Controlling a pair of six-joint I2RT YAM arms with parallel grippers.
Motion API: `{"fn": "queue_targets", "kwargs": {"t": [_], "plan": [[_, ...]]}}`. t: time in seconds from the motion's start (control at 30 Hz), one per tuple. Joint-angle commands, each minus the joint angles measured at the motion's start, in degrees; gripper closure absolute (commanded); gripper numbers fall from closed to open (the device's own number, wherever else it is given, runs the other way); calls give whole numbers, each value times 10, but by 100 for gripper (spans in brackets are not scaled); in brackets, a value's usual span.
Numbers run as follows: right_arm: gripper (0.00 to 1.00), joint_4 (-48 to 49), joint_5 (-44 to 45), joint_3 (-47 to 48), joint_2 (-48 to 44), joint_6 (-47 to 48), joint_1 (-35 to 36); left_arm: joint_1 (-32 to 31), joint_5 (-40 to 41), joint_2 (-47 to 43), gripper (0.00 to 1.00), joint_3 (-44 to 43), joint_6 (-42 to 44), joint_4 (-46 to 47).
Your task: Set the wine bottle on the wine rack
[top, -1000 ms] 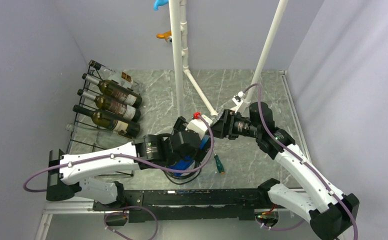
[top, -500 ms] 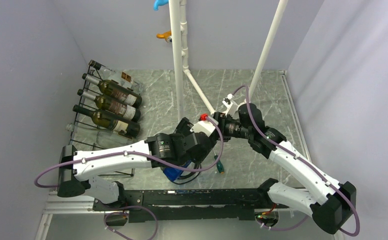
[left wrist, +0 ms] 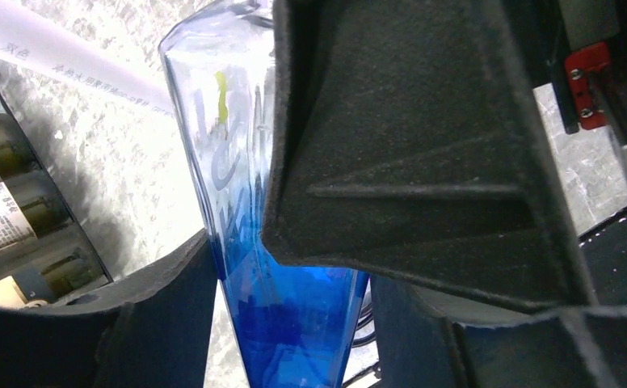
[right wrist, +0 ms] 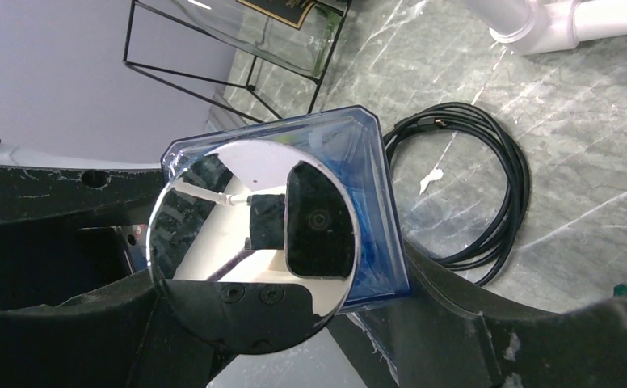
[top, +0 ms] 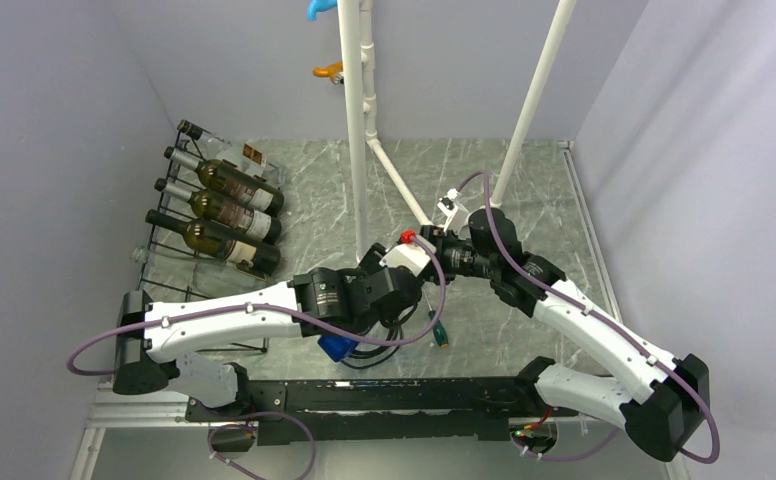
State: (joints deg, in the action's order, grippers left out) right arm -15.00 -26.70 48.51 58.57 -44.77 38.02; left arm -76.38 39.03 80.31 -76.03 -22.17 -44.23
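From above, the left gripper [top: 254, 305] has stayed close to the right one over the last second. The left jaws, spread wide then, are now pressed onto the wine bottle [top: 336, 347], whose blue base pokes out below the left wrist, above the desk [top: 524, 190]. The right jaws pinch its upper end, so both arms hold it at once (a handover, I judge, since the wine rack [top: 169, 270] with its dark bottles [top: 226, 212] stands at the far left, on the left arm's side). The bottle is well apart from the rack. In the left wrist view, the wine bottle [left wrist: 237, 202] runs lengthwise between the two black fingers [left wrist: 157, 331], both of them against the glass, which is clear higher up and blue toward the base. In the right wrist view, the chrome cap [right wrist: 250, 242] faces the camera and the blue body [right wrist: 371, 202] sits between the right jaws, gripped at the shoulders. The likely next need is for the right jaws to let go, so the left arm can carry the bottle over.
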Motion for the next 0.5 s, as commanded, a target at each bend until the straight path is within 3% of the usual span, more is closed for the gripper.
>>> {"fn": "queue_targets", "kwargs": {"t": [0.0,0.07,0.4,0.47], "plan": [[100,120,-37,46,-17,-51,9,0,1,-24,49,11,0,11],[99,118,-34,46,-18,-52,10,0,1,-28,58,14,3,9],[65,122,-30,43,-15,-55,11,0,14,-70,99,31,6,5],[57,122,-30,44,-14,-54,11,0,13,-85,100,42,7,13]]}}
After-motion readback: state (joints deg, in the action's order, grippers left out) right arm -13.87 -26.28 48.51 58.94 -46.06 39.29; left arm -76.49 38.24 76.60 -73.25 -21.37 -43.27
